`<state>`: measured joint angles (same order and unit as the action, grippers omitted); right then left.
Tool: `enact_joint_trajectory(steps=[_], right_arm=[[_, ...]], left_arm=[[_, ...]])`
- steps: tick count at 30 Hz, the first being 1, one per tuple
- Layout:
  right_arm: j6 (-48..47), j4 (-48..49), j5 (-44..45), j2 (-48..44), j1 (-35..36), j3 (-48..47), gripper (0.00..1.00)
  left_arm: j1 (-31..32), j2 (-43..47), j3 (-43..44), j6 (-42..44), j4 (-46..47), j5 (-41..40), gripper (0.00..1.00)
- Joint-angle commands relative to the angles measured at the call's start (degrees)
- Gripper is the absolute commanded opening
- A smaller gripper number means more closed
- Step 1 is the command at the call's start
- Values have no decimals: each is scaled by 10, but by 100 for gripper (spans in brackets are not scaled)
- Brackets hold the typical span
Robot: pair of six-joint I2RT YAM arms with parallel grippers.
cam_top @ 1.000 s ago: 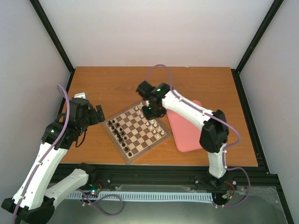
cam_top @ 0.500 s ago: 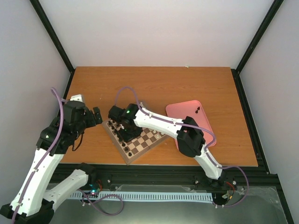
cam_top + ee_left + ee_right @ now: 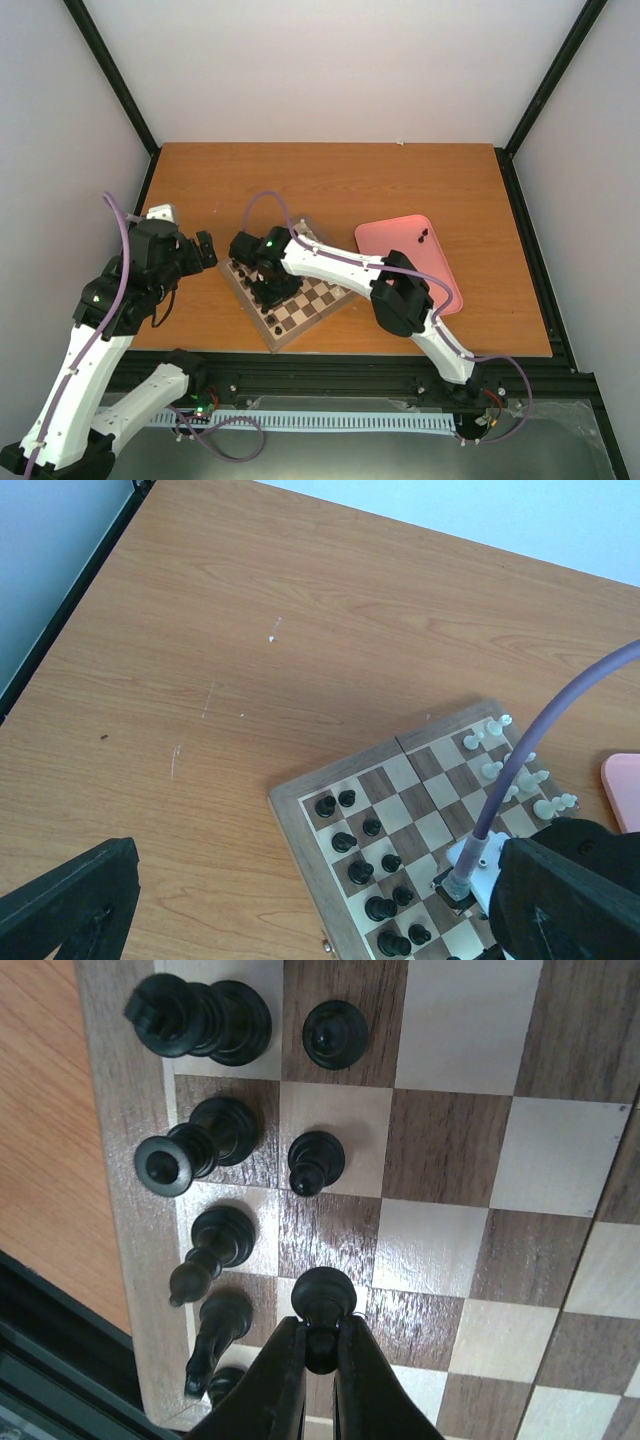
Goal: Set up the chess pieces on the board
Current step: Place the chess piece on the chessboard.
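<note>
The board (image 3: pixel 322 298) lies at the table's middle left. Black chess pieces (image 3: pixel 361 872) stand in two rows along its near-left side, also seen close in the right wrist view as chess pieces (image 3: pixel 222 1130). My right gripper (image 3: pixel 320 1338) is shut on a black pawn (image 3: pixel 322 1295), gripping its upper part with the base over a light square in the second row. From above, that right gripper (image 3: pixel 268 286) hangs over the board's left part. My left gripper (image 3: pixel 205 248) stays left of the board, open and holding nothing. In its own view, the left gripper (image 3: pixel 315 890) shows wide-apart fingers (image 3: pixel 70 900).
White pieces (image 3: pixel 492 770) stand along the board's far side. A pink tray (image 3: pixel 400 262) lies right of the board with two small dark pieces (image 3: pixel 424 237) at its far end. The right arm (image 3: pixel 340 262) stretches across the board. Black frame rails border the table.
The right arm has swung from the board's right corner by the tray to its left side, uncovering the tray. The left arm has shifted slightly.
</note>
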<state>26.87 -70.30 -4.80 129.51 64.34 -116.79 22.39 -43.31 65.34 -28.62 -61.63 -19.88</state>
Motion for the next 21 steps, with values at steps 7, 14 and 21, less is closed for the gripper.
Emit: enact_joint_trajectory(steps=[7, 14, 21], right_arm=[[-6, 3, -4, 33, 4, -19, 4], [-10, 2, -5, 48, 4, -33, 4], [-12, -3, -2, 58, 4, -46, 5]], left_arm=[[3, 6, 9, 9, -14, -4, 100], [3, 6, 6, 12, -15, -7, 100], [3, 5, 3, 13, -14, -7, 100]])
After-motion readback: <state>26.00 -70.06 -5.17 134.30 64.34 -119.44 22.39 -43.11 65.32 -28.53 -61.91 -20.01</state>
